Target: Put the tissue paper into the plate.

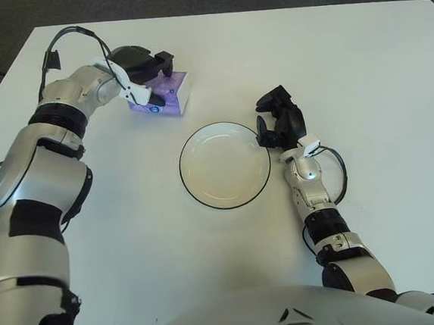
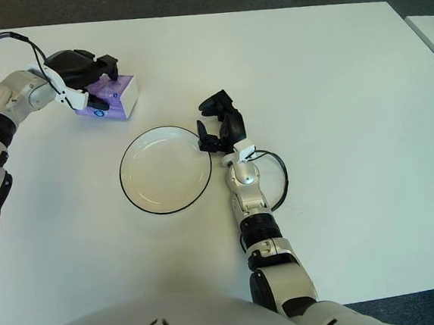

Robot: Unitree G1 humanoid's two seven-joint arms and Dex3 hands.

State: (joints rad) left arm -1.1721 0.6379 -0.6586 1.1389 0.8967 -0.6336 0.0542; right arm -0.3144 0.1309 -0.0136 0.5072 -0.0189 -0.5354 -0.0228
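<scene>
Tissue paper (image 1: 164, 97) reads as a small purple pack with a white side and a blue mark. I see my left hand (image 1: 142, 70) clamped over its top, black fingers wrapped around it, at the table's (image 1: 360, 59) far left. Below and right of that hand sits the white plate (image 1: 225, 165), dark-rimmed. My right hand (image 1: 280, 119) shows just beside the plate's right rim, fingers curled and holding nothing. Right eye view alone shows another table edge (image 2: 430, 33) at far right.
</scene>
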